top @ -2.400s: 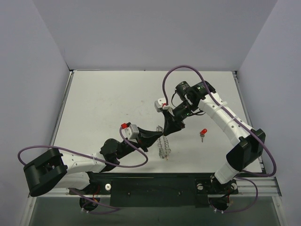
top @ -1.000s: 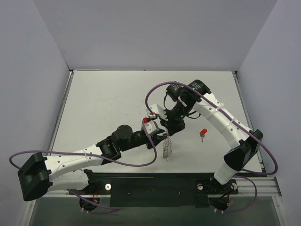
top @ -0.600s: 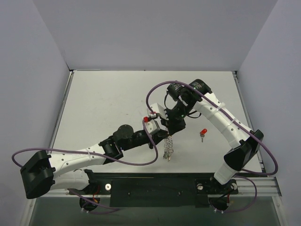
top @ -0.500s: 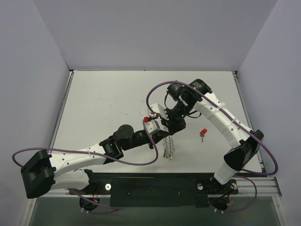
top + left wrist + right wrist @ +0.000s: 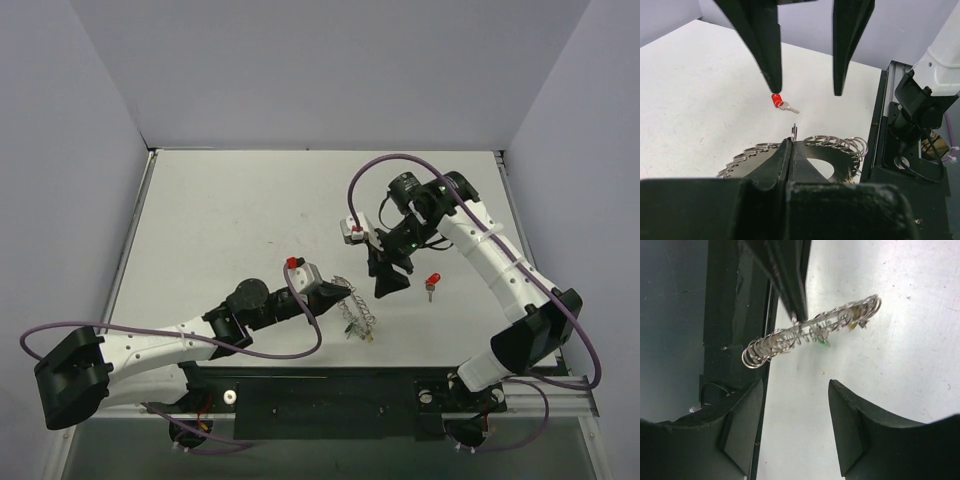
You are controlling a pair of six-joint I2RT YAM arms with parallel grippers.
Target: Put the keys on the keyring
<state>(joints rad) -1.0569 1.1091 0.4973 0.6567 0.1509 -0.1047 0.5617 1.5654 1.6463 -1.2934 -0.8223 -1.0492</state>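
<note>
In the left jaws' pinch, the keyring (image 5: 356, 316) stretches crosswise; right jaws gape empty

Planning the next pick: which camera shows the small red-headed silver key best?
Left wrist view: the small red-headed silver key lies in the open, head and blade both distinct. The top view shows the key tiny; the right wrist view misses it.

light: bright, even, overhead | shadows: soft, short | top view: sharp | left claw (image 5: 792, 144): near body blurred
</note>
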